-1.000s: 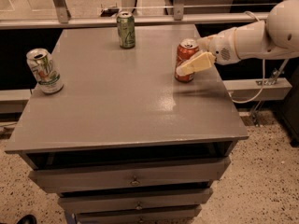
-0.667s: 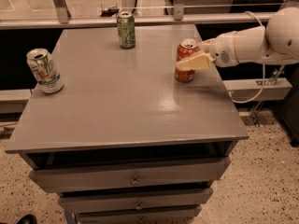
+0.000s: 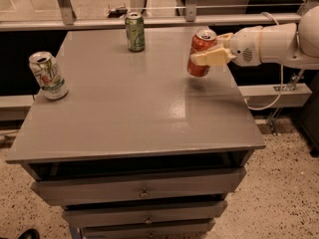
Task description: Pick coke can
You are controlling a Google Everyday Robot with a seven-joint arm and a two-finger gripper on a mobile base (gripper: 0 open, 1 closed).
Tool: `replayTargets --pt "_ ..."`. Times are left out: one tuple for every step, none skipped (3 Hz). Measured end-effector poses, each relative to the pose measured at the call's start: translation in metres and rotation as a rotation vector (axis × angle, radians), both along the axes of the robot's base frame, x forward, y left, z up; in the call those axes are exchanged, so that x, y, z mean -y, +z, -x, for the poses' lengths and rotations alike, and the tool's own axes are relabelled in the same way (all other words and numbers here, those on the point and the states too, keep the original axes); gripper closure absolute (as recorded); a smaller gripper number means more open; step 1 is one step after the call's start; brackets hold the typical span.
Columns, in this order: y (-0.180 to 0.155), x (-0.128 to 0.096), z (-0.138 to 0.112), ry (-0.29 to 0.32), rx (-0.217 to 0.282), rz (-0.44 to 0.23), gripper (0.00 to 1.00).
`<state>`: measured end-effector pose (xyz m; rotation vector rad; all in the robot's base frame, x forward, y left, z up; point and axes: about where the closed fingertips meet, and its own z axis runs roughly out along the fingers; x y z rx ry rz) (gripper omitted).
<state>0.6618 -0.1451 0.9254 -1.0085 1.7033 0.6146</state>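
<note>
Camera view, items as I log them from the remote station:

1. Table (image 3: 149, 113): grey top over a stack of drawers (image 3: 142, 190).
2. Coke can (image 3: 203, 43): at 2 o'clock on the tabletop, near the right edge. It is tilted, with the silver top leaning toward 1 o'clock. I read its base as just clear of the surface, with a faint shadow beneath.
3. Gripper (image 3: 199, 57): reaches in from 3 o'clock, pinching the coke can at mid-height. One cream finger (image 3: 212, 58) lies across the can's front. I cannot see the other behind the can.
4. Arm (image 3: 274, 43): white, running out of view at 3 o'clock.
5. Green can (image 3: 134, 32): upright at 12 o'clock, by the far edge.
6. White can (image 3: 48, 75): upright at 9 o'clock, by the left edge, well apart from the others.
</note>
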Motion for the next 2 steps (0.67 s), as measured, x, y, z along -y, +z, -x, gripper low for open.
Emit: replayTargets --pt "0.0338 0.0029 0.0061 0.003 0.026 0.007 1.00" --pt "0.0383 0.0045 0.0068 0.000 0.025 0.007 1.00"
